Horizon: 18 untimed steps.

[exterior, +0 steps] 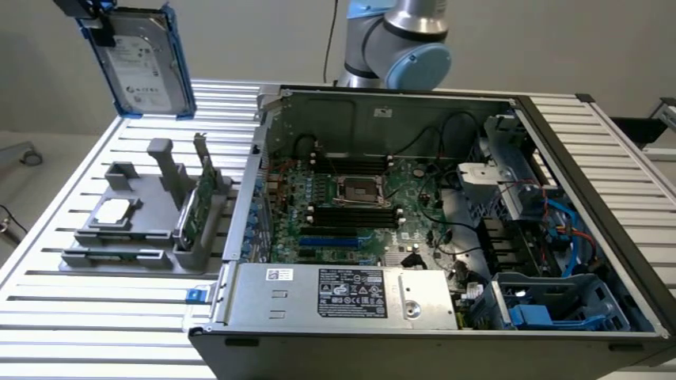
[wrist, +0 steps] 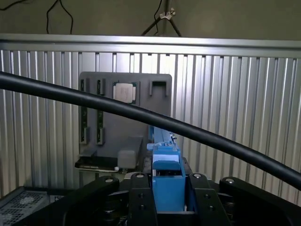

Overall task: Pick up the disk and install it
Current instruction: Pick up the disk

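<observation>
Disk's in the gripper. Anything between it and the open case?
Nothing visible. The gripper holds the disk in the air over the table, above the grey fixture; the case is open on top. Cables cross inside near the blue bay.

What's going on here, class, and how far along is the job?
The tool on the robot arm is clamped on the disk by its blue rail, holding it upright in the air, clear of the grey holder on the slatted table. A square chip and a green card sit in that holder. The computer case lies open beside it, and the disk is not yet installed.
</observation>
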Tool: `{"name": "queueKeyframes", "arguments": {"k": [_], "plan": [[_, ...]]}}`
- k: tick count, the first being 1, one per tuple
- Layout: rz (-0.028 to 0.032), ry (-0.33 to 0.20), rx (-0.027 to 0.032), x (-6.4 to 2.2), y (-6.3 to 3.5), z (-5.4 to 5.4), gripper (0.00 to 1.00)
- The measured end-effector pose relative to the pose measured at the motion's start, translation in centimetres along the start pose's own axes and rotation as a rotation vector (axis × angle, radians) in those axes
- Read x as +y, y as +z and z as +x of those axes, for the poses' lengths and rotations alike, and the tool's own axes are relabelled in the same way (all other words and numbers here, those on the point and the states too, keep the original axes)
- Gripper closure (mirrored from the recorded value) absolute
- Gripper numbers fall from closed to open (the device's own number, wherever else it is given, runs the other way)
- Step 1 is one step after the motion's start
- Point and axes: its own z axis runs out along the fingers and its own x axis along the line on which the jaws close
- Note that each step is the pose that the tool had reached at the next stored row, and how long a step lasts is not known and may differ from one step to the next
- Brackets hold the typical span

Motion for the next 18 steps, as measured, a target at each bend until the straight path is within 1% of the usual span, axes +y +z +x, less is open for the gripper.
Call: {"name": "queueKeyframes", "arguments": {"k": [3, 8, 11, 16, 18], "plan": [[-0.0007, 0.0, -0.0011, -1.34, -0.42, 0.1, 0.68], [-0.0006, 0.0, -0.0083, -3.62, -0.97, 0.4, 0.68], [-0.0006, 0.0, -0.0113, -4.99, -1.1, 0.6, 0.68], [-0.0006, 0.0, -0.0138, -7.23, -1.22, 1.0, 0.68], [-0.0004, 0.0, -0.0149, -8.15, -1.42, 1.3, 0.68]]}}
